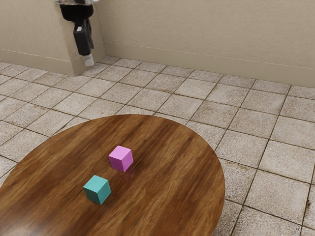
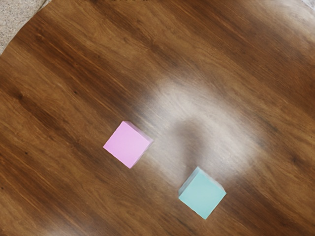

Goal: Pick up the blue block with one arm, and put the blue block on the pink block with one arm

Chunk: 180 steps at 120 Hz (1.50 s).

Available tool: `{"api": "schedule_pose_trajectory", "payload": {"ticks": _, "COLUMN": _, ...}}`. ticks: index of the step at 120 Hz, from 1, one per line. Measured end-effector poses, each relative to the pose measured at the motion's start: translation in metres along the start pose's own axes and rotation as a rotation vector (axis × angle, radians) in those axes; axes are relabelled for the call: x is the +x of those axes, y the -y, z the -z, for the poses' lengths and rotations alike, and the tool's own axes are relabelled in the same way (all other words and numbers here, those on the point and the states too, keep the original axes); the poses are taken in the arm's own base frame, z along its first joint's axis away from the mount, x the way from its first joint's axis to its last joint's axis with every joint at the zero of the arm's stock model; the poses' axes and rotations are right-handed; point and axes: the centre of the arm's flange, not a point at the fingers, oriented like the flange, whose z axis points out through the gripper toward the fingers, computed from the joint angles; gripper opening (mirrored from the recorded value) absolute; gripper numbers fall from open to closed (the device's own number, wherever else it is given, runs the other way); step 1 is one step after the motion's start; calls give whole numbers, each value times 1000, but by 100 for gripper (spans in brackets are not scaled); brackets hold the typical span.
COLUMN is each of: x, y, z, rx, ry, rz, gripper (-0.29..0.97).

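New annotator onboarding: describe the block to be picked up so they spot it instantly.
On the round wooden table, two small cubes sit apart near its middle. The blue block is the one nearer the exterior view's lower edge, teal in colour, unlike the pink block beside it.

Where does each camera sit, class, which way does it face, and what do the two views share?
Exterior view: at the arm's side, raised, facing down over the round table toward the tiled floor and wall; the tool hangs at upper left.
Wrist view: on the hand, facing almost straight down at the table; a soft shadow, perhaps the hand's, lies on the wood.
Shared: the pink block and blue block, apart on the table.
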Motion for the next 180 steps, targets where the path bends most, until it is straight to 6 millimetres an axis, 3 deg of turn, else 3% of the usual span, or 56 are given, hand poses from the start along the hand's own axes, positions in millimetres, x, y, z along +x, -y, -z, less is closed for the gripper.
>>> {"api": "schedule_pose_trajectory", "payload": {"ticks": 20, "x": 35, "y": -36, "z": -2, "rx": -12, "ry": 5, "rz": -120, "gripper": 68}}
{"api": "schedule_pose_trajectory", "payload": {"ticks": 31, "x": 31, "y": -64, "z": -19, "rx": -38, "ry": 51, "rz": -159, "gripper": 68}}
{"api": "schedule_pose_trajectory", "payload": {"ticks": 36, "x": 13, "y": -61, "z": -54, "rx": -80, "ry": 99, "rz": -149, "gripper": 68}}
{"api": "schedule_pose_trajectory", "payload": {"ticks": 44, "x": -52, "y": -21, "z": -133, "rx": -195, "ry": 125, "rz": -67, "gripper": 68}}
{"api": "schedule_pose_trajectory", "payload": {"ticks": 53, "x": -82, "y": -8, "z": -165, "rx": -215, "ry": 95, "rz": -82, "gripper": 68}}
{"api": "schedule_pose_trajectory", "payload": {"ticks": 58, "x": -92, "y": -17, "z": -171, "rx": -214, "ry": 84, "rz": -113, "gripper": 68}}
{"api": "schedule_pose_trajectory", "payload": {"ticks": 66, "x": -107, "y": -50, "z": -188, "rx": -202, "ry": 92, "rz": -189, "gripper": 68}}
{"api": "schedule_pose_trajectory", "payload": {"ticks": 76, "x": -121, "y": -81, "z": -246, "rx": -195, "ry": 116, "rz": -284, "gripper": 68}}
{"api": "schedule_pose_trajectory", "payload": {"ticks": 84, "x": -126, "y": -86, "z": -278, "rx": -163, "ry": 100, "rz": -336, "gripper": 68}}
{"api": "schedule_pose_trajectory", "payload": {"ticks": 113, "x": -105, "y": -69, "z": -314, "rx": -26, "ry": 12, "rz": -491, "gripper": 68}}
{"api": "schedule_pose_trajectory", "payload": {"ticks": 123, "x": -100, "y": -60, "z": -340, "rx": -47, "ry": 5, "rz": -515, "gripper": 68}}
{"api": "schedule_pose_trajectory", "payload": {"ticks": 138, "x": -96, "y": -55, "z": -358, "rx": -63, "ry": -32, "rz": -525, "gripper": 68}}
{"api": "schedule_pose_trajectory", "payload": {"ticks": 152, "x": -96, "y": -53, "z": -387, "rx": -113, "ry": -48, "rz": -520, "gripper": 68}}
{"api": "schedule_pose_trajectory", "payload": {"ticks": 180, "x": -104, "y": -45, "z": -426, "rx": -161, "ry": -68, "rz": -506, "gripper": 68}}
